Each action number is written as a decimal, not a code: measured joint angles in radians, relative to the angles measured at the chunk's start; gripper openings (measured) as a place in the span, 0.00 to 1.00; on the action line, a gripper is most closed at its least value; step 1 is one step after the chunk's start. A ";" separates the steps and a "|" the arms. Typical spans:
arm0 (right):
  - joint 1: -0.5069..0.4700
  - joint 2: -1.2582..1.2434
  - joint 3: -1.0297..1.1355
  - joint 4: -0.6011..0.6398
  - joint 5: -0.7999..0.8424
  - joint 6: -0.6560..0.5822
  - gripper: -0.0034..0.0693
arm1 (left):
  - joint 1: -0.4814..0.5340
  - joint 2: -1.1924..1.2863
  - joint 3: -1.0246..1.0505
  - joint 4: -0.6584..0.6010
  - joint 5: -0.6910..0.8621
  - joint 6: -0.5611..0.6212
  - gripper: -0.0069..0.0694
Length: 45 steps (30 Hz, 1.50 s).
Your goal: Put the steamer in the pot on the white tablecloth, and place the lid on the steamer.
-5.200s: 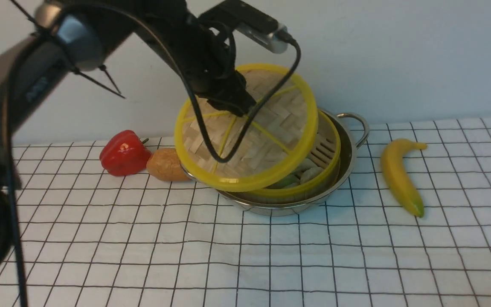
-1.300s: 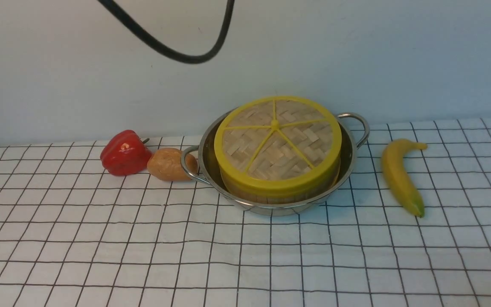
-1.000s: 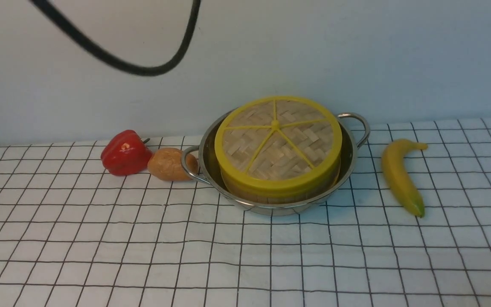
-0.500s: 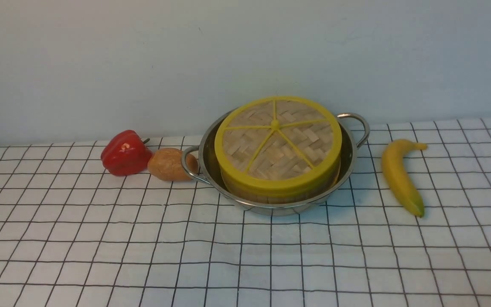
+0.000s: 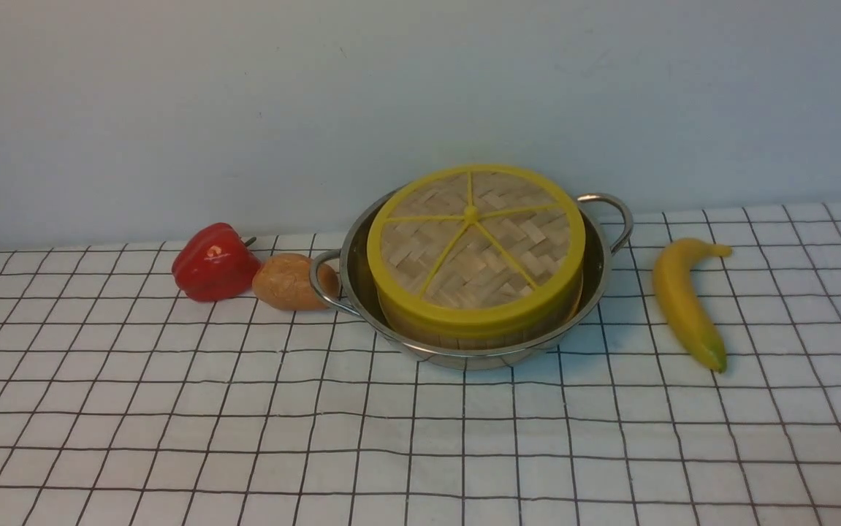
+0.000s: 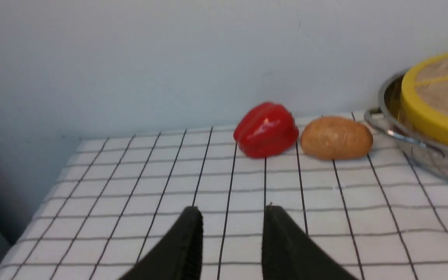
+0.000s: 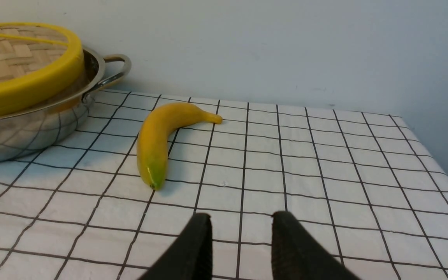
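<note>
The lid, a woven disc with yellow rim and spokes, lies flat on the steamer. Only a strip of the steamer's tan wall shows below it. The steamer sits inside the shiny pot, which stands on the white tablecloth towards the back. My left gripper hovers over the cloth well away from the pot, open and empty. My right gripper is open and empty too, over the cloth on the banana's side of the pot. Neither gripper shows in the front view.
A red pepper and a potato lie left of the pot, the potato against its handle. A banana lies to its right. A wall stands close behind. The cloth's left edge and right edge drop off.
Five seconds ago my left gripper held the lid tilted over the steamer; the lid now rests on it. The left arm and its cable have swung out of the front view to the left.
</note>
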 joint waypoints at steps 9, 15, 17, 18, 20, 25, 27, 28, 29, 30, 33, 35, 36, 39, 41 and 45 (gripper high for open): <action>0.000 0.000 0.000 0.000 0.000 0.003 0.38 | 0.000 -0.079 0.194 0.036 -0.056 -0.114 0.40; 0.000 0.000 0.000 0.000 0.000 0.003 0.38 | 0.000 -0.120 0.223 0.082 -0.065 -0.215 0.41; 0.000 0.000 0.000 0.000 0.000 0.003 0.38 | -0.002 -0.120 0.223 0.090 -0.066 -0.216 0.41; 0.000 0.000 0.000 0.000 0.000 0.003 0.38 | -0.012 -0.121 0.223 0.093 -0.070 -0.216 0.41; 0.000 0.000 0.000 0.000 0.000 0.003 0.38 | -0.030 -0.122 0.223 0.094 -0.075 -0.216 0.41; 0.000 0.000 0.000 0.000 0.000 0.003 0.38 | -0.126 -0.122 0.223 0.095 -0.078 -0.214 0.41; 0.000 0.000 0.000 0.000 0.000 0.003 0.38 | -0.136 -0.122 0.223 0.095 -0.078 -0.214 0.41; 0.000 0.000 0.000 0.000 0.000 0.003 0.38 | -0.137 -0.122 0.223 0.095 -0.078 -0.214 0.41; 0.000 0.000 0.000 0.000 0.000 0.003 0.38 | -0.137 -0.122 0.223 0.095 -0.078 -0.214 0.41; 0.000 0.000 0.000 0.000 0.000 0.003 0.38 | -0.137 -0.122 0.223 0.095 -0.079 -0.214 0.41; 0.000 0.000 0.000 0.000 0.000 0.003 0.38 | -0.137 -0.122 0.223 0.095 -0.080 -0.214 0.41; 0.000 0.000 0.000 0.000 0.000 0.003 0.38 | -0.137 -0.122 0.223 0.095 -0.080 -0.214 0.41; 0.000 0.000 0.000 0.000 0.000 0.003 0.38 | -0.137 -0.122 0.223 0.095 -0.080 -0.214 0.41; 0.000 0.000 0.000 0.000 0.000 0.003 0.38 | -0.137 -0.122 0.223 0.095 -0.080 -0.214 0.41; 0.000 0.000 0.000 0.000 0.000 0.003 0.38 | -0.137 -0.122 0.223 0.095 -0.080 -0.214 0.41; 0.000 0.000 0.000 0.000 0.000 0.003 0.38 | -0.137 -0.122 0.223 0.095 -0.080 -0.214 0.41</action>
